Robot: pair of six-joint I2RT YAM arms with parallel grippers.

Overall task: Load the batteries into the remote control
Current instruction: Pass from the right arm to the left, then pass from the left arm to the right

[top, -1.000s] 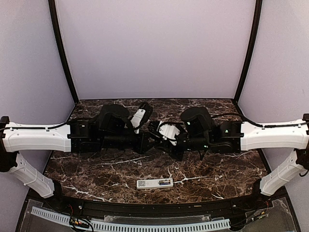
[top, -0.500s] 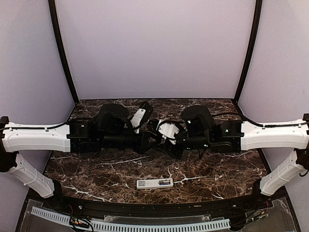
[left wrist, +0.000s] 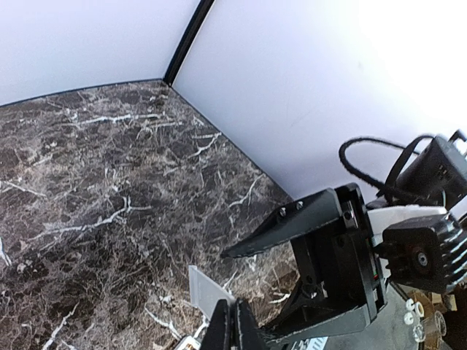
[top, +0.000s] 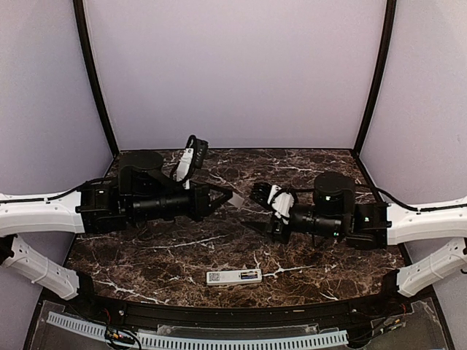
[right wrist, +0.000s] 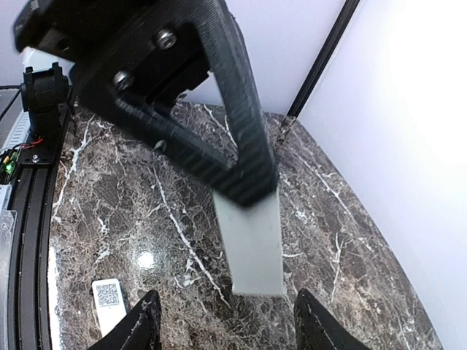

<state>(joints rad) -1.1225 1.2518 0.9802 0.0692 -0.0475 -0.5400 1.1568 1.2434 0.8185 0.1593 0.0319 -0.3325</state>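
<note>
The white remote control (top: 233, 276) lies flat near the table's front edge, with a QR label at its left end and a dark patch at its right end. That labelled end (right wrist: 108, 297) also shows in the right wrist view. I cannot make out any batteries. My left gripper (top: 228, 195) is shut on a thin grey flat plate (top: 236, 198), held above the table's middle (left wrist: 208, 292) (right wrist: 252, 244). My right gripper (top: 252, 209) faces it from the right, open, with nothing between its fingers (right wrist: 142, 324); the plate's free end points into the gap.
The dark marble tabletop (top: 160, 255) is walled by lilac panels (top: 233, 65) with black corner posts (top: 95, 80). A black rail and a white slotted cable strip (top: 197, 340) run along the front edge, just below the remote.
The two grippers, huddled together at the table's middle, have drawn apart: the left arm back to the left, the right arm to the right. The grey plate now shows in the left gripper. The remote stayed put.
</note>
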